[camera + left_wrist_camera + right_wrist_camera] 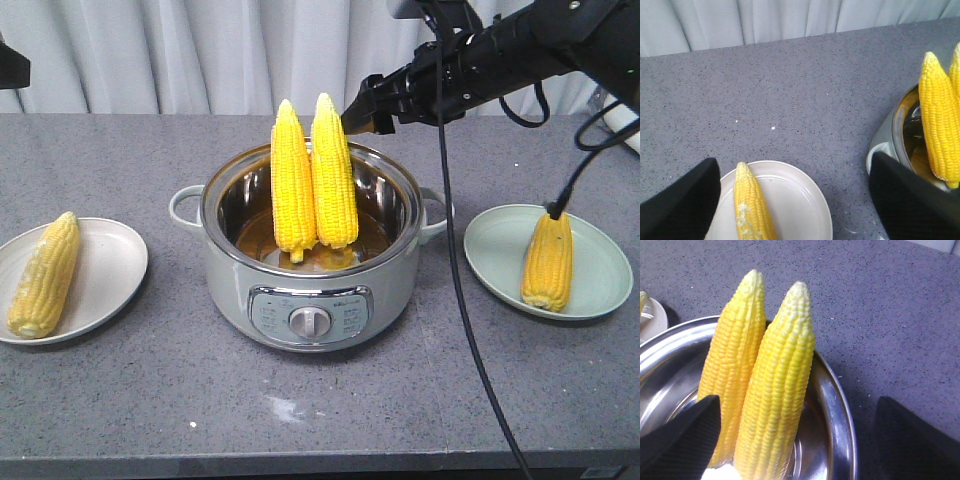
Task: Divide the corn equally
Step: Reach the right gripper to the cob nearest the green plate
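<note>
Grey speckled countertop (300,420) backed by a pale pleated curtain (200,50), with a whitish smear (283,408) near the front edge. At centre stands a pale grey electric pot (230,270) with a steel bowl, two side handles and a front control knob (309,321). Inside the pot two cobs stand side by side, tips up and well above the rim: the left upright cob (292,180) and the right upright cob (333,175). A pale cob (45,275) lies on the left plate (110,265), and a deeper yellow cob (549,262) lies on the right plate (495,245); both plates sit apart from the pot, one on either side. The right arm (520,50) reaches in from the upper right, bringing the right gripper (355,118) just behind the tip of the right upright cob, above the pot's rear rim. In the right wrist view its fingers (680,440) are spread wide; the far one is clear of the corn over the countertop, and whether the near one touches the left upright cob cannot be told. A black cable (455,250) hangs from the arm across the pot's right handle, partly masking it. The left gripper (795,165) hangs above the left plate with its fingers (675,205) spread wide and nothing held between them.
</note>
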